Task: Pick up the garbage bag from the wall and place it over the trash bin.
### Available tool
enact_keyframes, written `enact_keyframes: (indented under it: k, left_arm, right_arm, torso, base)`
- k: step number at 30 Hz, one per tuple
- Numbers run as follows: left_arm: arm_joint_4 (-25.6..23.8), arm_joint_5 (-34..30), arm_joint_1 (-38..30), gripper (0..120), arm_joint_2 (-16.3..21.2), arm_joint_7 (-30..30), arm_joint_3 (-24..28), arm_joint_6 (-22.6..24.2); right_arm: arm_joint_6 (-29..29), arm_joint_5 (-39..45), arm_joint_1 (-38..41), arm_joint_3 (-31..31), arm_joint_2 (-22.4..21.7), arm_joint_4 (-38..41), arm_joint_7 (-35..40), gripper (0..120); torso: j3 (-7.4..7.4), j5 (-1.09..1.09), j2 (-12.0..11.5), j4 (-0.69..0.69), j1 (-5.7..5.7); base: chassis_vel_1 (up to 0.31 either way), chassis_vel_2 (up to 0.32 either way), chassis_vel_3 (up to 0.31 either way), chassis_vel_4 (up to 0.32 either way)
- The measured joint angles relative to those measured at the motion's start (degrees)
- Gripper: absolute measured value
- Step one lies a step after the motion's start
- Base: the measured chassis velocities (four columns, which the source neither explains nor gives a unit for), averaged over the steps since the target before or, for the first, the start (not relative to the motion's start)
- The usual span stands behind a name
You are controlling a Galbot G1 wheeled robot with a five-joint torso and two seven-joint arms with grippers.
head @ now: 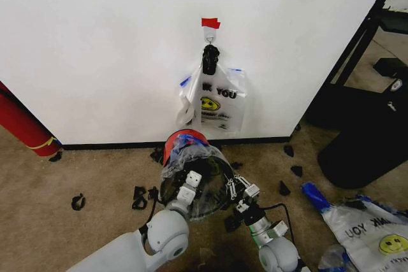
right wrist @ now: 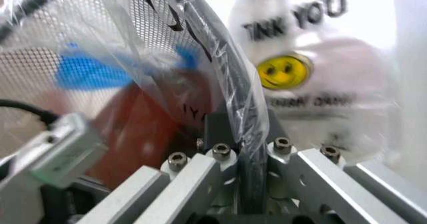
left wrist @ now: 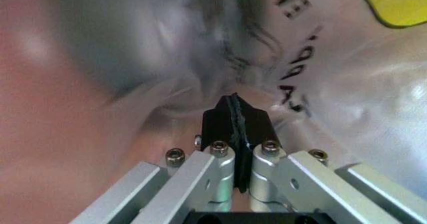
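Garbage bag (head: 191,151), clear plastic with blue strips, is seen draped over the trash bin (head: 194,176), which is held tipped off the floor with its mouth turned toward the robot and its red base toward the wall (head: 95,42). The left gripper (head: 189,186) is placed over the bin's mouth, inside the rim, the right gripper (head: 241,194) at its right edge. In the left wrist view the jaws are shown pressed fully together, with clear film crowded around them; whether any is pinched cannot be told. In the right wrist view the jaws are closed on the dark rim with the film caught over it. Bag and bin lie right at both grippers. Behind, a white smiley bag (head: 220,103) hangs from the hook (head: 210,41) under red tape (head: 210,23).
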Motion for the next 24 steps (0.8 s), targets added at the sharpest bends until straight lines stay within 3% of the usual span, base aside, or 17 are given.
enact_keyframes:
  k: [6,11,16,21,24]
  left_arm:
    - [-4.5,1.0,3.0,0,1.5,4.9,-0.2,-3.5]
    - [-10.0,3.3,5.2,0,3.3,13.7,0.1,-13.6]
    - [-11.0,3.6,5.4,0,3.9,17.3,-0.6,-19.0]
    - [-13.7,4.4,8.2,0,5.3,22.5,-7.0,-26.4]
    - [-14.7,5.2,9.7,0,5.8,24.4,-9.8,-27.9]
  right_arm:
    - [-4.4,6.5,0.7,-1.2,-0.1,-0.1,5.7,0]
    - [-8.5,10.0,1.3,-2.0,-0.1,-0.3,9.2,0]
    - [-10.3,12.1,1.6,-2.5,-0.1,-0.3,10.0,0]
    - [-16.2,21.7,1.8,-2.0,-1.2,1.3,12.9,0]
    - [-18.0,25.2,1.5,-1.6,-1.9,2.2,14.0,0]
  torso:
    - [0.00,-0.01,0.0,0.01,0.00]
    - [0.00,0.01,0.0,0.01,0.00]
    - [0.00,0.00,0.0,0.00,0.00]
    - [0.00,0.00,0.0,0.00,0.00]
    - [0.00,0.00,0.0,0.00,0.00]
  base:
    - [0.000,0.000,0.000,0.000]
    - [0.000,0.000,0.000,0.000]
    - [0.000,0.000,0.000,0.000]
    - [0.000,0.000,0.000,0.000]
    - [0.000,0.000,0.000,0.000]
